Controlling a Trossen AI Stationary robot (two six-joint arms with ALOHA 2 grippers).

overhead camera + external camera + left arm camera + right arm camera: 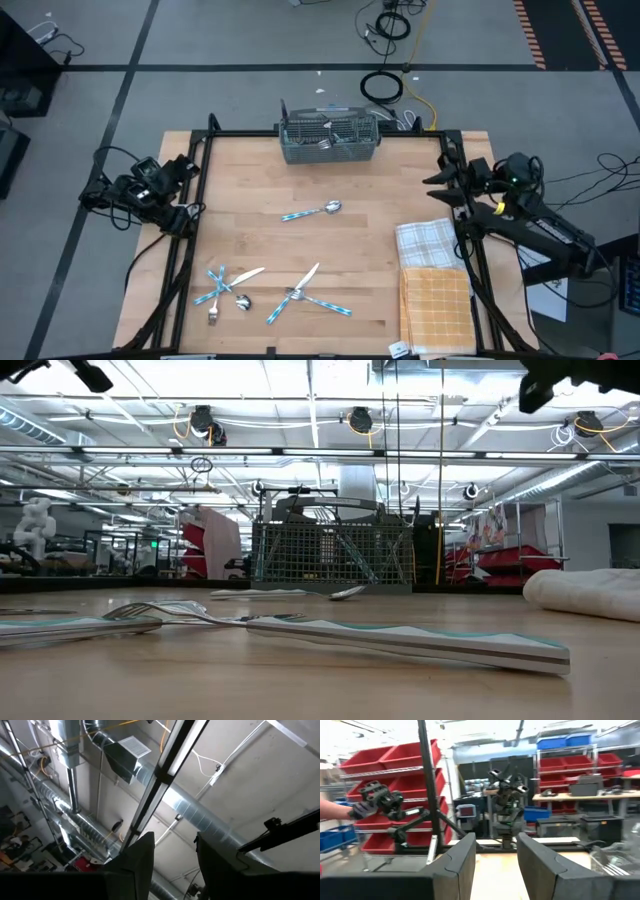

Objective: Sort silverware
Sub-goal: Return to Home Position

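Lying loose on the wooden desk [250, 240]: silverware with blue handles. One spoon [312, 211] resting alone near the middle, in front of the grey wire basket [330, 138]. Sitting at the far edge of the desk, that basket, with some shiny pieces already inside. A bunch of one fork, a knife and a spoon [228, 285] lying crossed near the front on the left side, and another crossed bunch [308, 293] just beside it toward the middle. Lying at the front right corner, a white checked cloth [427, 244] and an orange checked cloth [436, 304], touching. Waiting off the left edge, the left tool [172, 851], fingers apart, gripping nothing, pointing up at the ceiling. Reaching in over the right edge, the right tool [495, 855], fingers apart too, holding nothing.
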